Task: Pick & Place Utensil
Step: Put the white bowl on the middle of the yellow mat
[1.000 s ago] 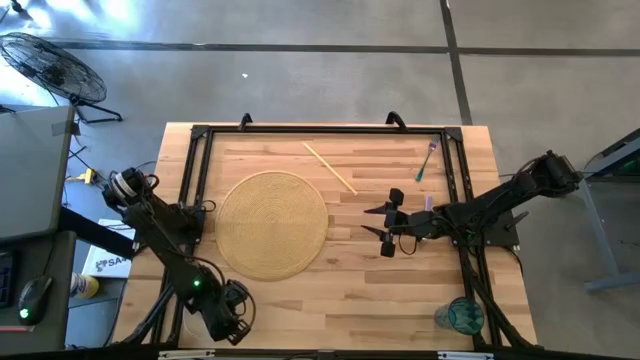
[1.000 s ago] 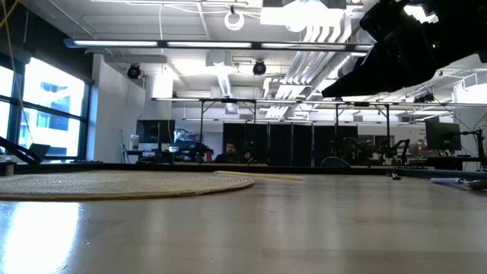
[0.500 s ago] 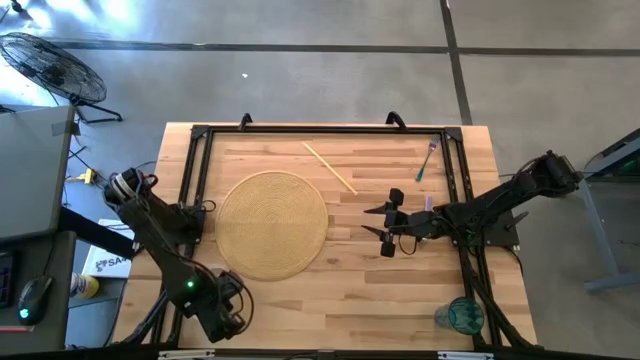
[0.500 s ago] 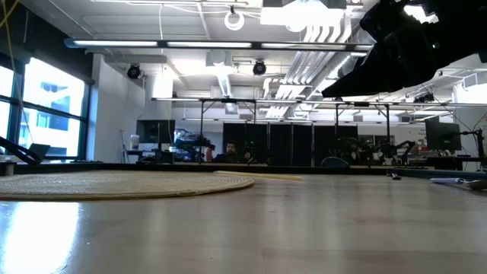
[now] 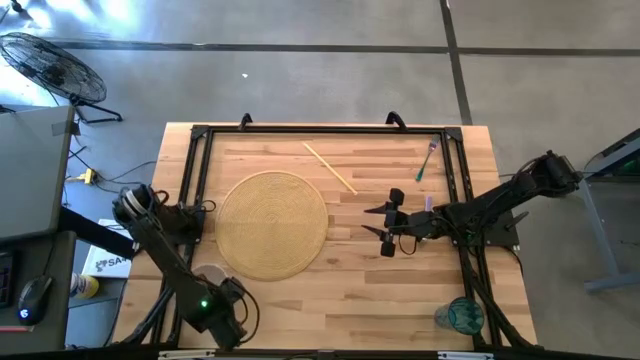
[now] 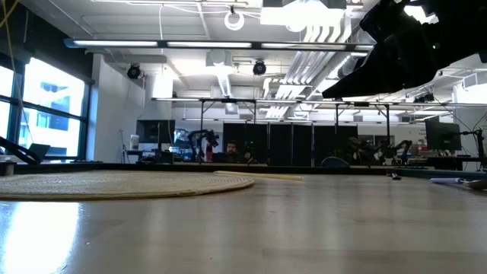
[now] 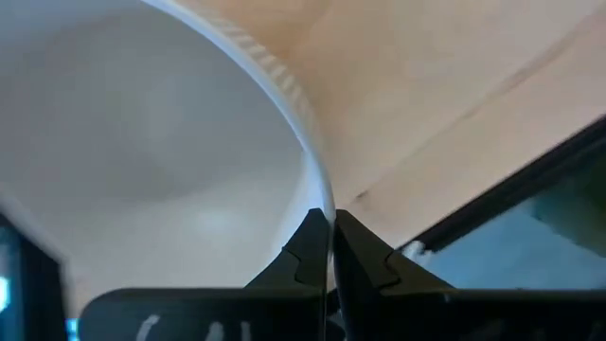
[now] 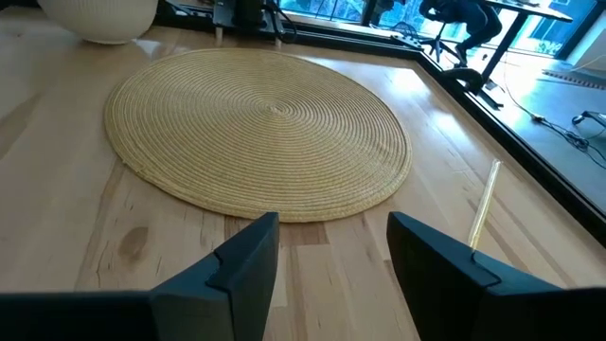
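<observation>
a purple-headed utensil with a green handle (image 5: 427,161) lies at the far right corner of the wooden table (image 5: 300,290), just inside the black frame rail (image 5: 320,130), and nothing is touching it. a single pale wooden chopstick (image 5: 330,167) lies at a slant near the far edge, its near end close to the rim of the round woven placemat (image 5: 272,224); in the right wrist view the chopstick (image 8: 485,209) sits just beside the placemat (image 8: 258,130), apart from it.

the right gripper (image 5: 388,224) hangs over the bare wood between the placemat and the right rail, well apart from the utensil, its two fingers spread wide with nothing between them. in the low view this arm is a dark mass in the upper right.

the left gripper (image 5: 213,285) is at the near left corner of the table, its fingers pinched together on the thin rim of a white bowl (image 7: 142,123); from above, the bowl (image 5: 208,276) shows as a pale round shape just off the placemat's near left edge.

a teal glass (image 5: 463,316) stands at the near right edge of the table. a floor fan (image 5: 50,70) stands on the floor beyond the far left corner.
</observation>
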Robot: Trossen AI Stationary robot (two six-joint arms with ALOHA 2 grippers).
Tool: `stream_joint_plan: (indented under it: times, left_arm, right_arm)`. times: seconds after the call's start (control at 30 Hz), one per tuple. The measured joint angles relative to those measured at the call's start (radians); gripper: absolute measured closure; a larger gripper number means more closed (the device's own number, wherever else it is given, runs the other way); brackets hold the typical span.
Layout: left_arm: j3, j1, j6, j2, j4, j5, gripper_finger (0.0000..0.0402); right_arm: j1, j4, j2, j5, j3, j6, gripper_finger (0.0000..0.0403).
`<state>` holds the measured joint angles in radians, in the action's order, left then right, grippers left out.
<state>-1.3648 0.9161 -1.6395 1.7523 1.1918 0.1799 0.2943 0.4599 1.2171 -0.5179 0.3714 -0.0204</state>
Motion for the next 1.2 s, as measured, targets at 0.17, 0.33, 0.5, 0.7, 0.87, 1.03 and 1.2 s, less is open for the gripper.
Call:
stream_joint_plan:
  times: [0.17, 0.33, 0.5, 0.7, 0.87, 1.03, 1.2]
  left_arm:
    - [-0.147, 0.000, 0.067, 0.092, 0.138, -0.017, 0.0401]
    - [-0.250, -0.016, 0.139, 0.168, 0.257, -0.035, 0.0401]
    - [-0.290, -0.050, 0.226, 0.184, 0.320, -0.070, 0.0401]
    - [-0.299, -0.154, 0.428, 0.175, 0.349, -0.158, 0.0401]
    - [-0.299, -0.286, 0.666, 0.175, 0.347, -0.249, 0.0401]
    - [-0.299, -0.410, 0.878, 0.175, 0.345, -0.380, 0.0401]
    - [-0.261, -0.527, 1.029, 0.168, 0.291, -0.376, 0.0401]
  right_arm:
    - [0.000, 0.000, 0.000, -0.006, 0.000, 0.001, 0.0210]
    - [0.000, 0.000, 0.000, -0.007, 0.000, 0.002, 0.0210]
    - [0.000, 0.001, 0.000, -0.004, 0.000, -0.002, 0.0210]
    - [0.000, 0.012, 0.000, -0.003, 0.000, -0.004, 0.0210]
    - [0.000, 0.024, 0.000, -0.002, 0.000, -0.005, 0.0210]
    - [0.000, 0.024, 0.000, 0.020, 0.000, -0.005, 0.0210]
    - [0.001, 0.024, 0.000, 0.026, 0.000, -0.052, 0.0210]
